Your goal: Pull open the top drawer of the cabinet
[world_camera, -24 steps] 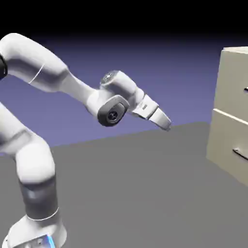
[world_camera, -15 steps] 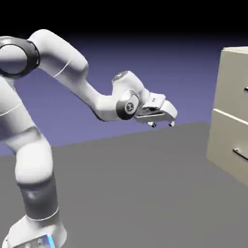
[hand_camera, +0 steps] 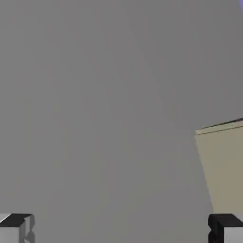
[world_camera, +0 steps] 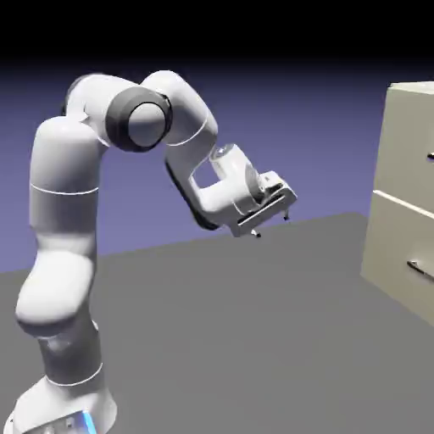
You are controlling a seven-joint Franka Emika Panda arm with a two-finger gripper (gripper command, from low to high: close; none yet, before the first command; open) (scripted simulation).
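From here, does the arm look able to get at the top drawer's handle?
Probably yes: nothing visible stands between the open jaws and the handle, though they point downward and would need turning.

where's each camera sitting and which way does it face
Exterior view: stands off to the side of the robot, looking across the table with the arm at left and part of the cabinet at right; it shows the arm from base to gripper.
Hand view: rides on the hand, looking along the gripper past two fingertips at the bottom corners, toward the grey surface, with a beige corner at the right edge.
Shared: the gripper's fingers, the grey surface and, it seems, the cabinet.
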